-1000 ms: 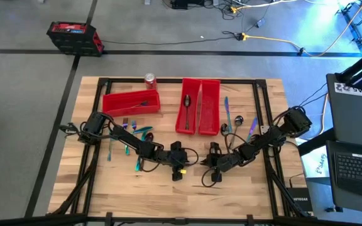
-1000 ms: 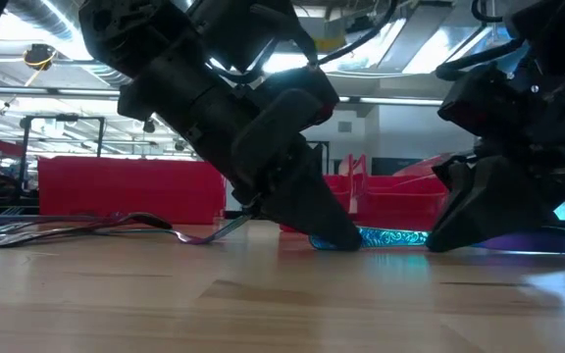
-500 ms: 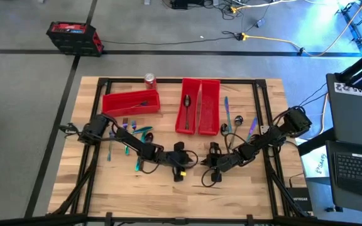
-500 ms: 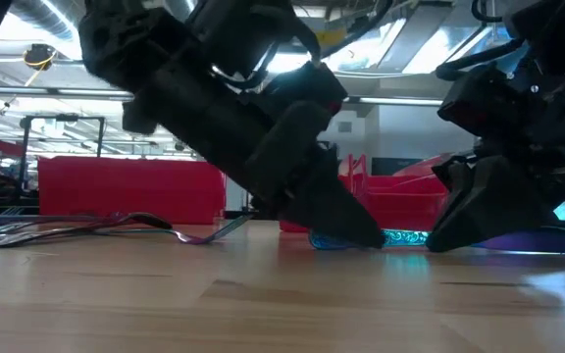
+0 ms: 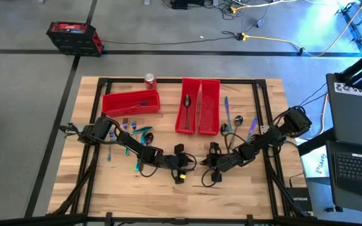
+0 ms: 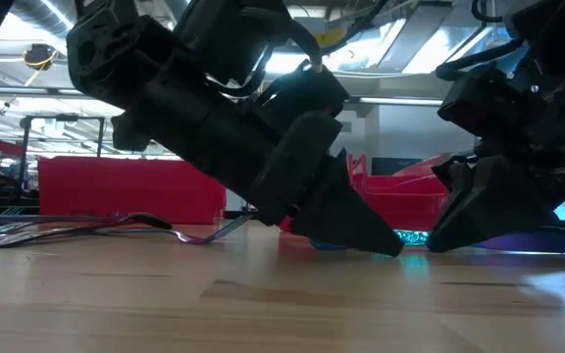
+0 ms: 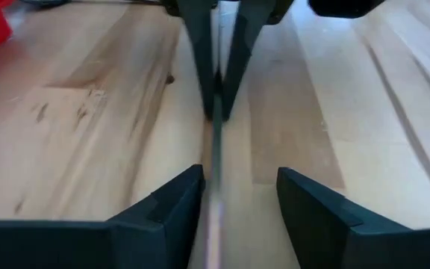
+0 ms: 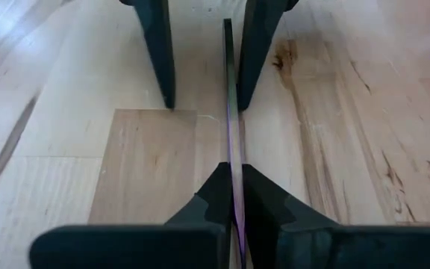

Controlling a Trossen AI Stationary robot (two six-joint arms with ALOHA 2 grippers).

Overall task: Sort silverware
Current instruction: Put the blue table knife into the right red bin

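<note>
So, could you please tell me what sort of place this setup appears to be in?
Probably a robotics lab or workshop: a butcher-block wooden table stands on a grey concrete floor strewn with cables, a laptop sits beside it, and the low view shows exposed ceiling ducts over an open room.

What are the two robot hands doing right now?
Left gripper: open, fingers either side of the thin utensil, not clamping it.
Right gripper: shut on the utensil.
</note>
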